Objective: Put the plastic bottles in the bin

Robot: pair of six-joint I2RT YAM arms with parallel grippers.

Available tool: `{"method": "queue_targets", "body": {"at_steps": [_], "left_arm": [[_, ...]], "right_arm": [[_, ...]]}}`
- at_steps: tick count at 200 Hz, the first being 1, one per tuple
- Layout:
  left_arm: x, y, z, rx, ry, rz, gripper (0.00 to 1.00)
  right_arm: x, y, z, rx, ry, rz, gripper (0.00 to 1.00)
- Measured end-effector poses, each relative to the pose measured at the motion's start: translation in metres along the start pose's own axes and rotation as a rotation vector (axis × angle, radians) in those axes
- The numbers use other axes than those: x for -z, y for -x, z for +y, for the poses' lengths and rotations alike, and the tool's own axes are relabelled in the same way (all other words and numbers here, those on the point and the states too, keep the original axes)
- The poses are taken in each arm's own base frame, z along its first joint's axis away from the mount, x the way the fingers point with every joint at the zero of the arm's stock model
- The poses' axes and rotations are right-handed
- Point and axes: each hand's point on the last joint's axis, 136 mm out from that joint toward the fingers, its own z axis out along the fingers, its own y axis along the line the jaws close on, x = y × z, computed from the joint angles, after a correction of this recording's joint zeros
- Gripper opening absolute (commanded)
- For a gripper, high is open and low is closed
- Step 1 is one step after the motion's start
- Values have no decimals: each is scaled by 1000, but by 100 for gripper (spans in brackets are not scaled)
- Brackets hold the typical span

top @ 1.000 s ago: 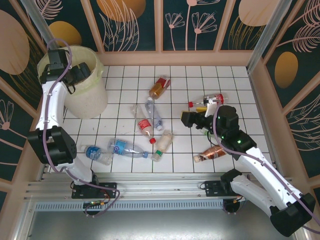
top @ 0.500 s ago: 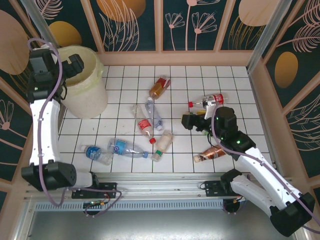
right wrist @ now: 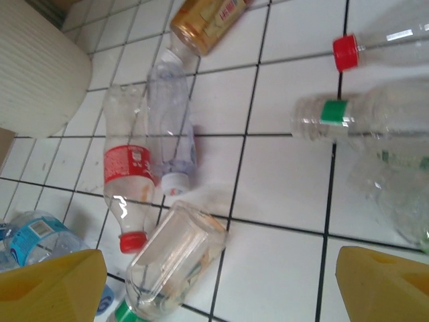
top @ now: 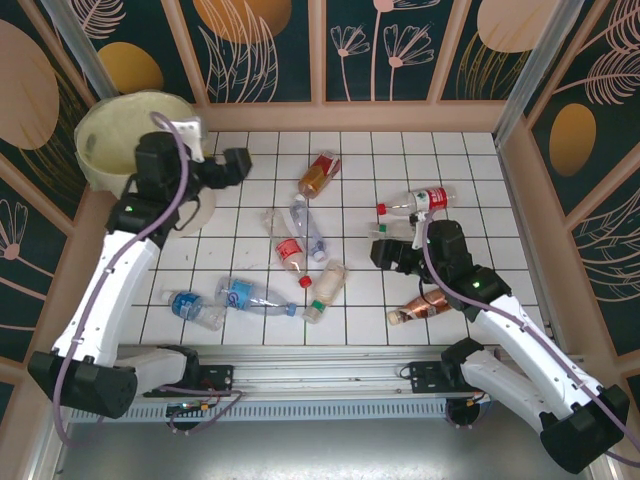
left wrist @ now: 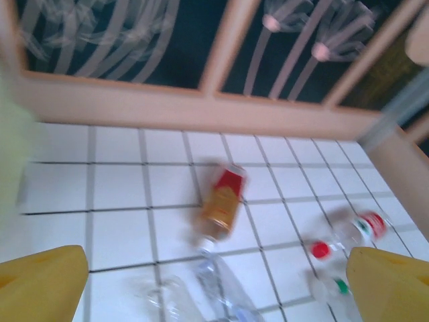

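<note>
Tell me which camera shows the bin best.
Top external: the bin shows mouth and rim, the left arm crossing one side. Right wrist: a piece of ribbed wall. Left wrist: a pale blur.

White tiled floor (top: 460, 160) with dark grout, dark floral wall panels (top: 270, 60), peach wooden frame (top: 317, 50), even light
</note>
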Motion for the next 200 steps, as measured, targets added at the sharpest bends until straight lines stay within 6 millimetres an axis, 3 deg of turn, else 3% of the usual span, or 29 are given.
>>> {"method": "queue_targets", "body": {"at_steps": [28, 62, 88, 115, 200], "left_arm": [[-12, -49, -47, -43, -163, 94, 99], [-19, -101, -91, -69, -336, 189, 99], [-25, -130, -116, -90, -432, 240, 99], [-32, -141, -118, -90, -455, 253, 99], [-35, -137, -131, -91, -534, 233, 99]], "right_arm": [[1, -19, -18, -68, -82, 71, 90], [2, -33, -32, -172, -158, 115, 93], [1, -46, -43, -222, -218, 161, 97], [5, -58, -58, -278, -304, 181, 98], [18, -77, -93, -459, -514, 165, 99]]}}
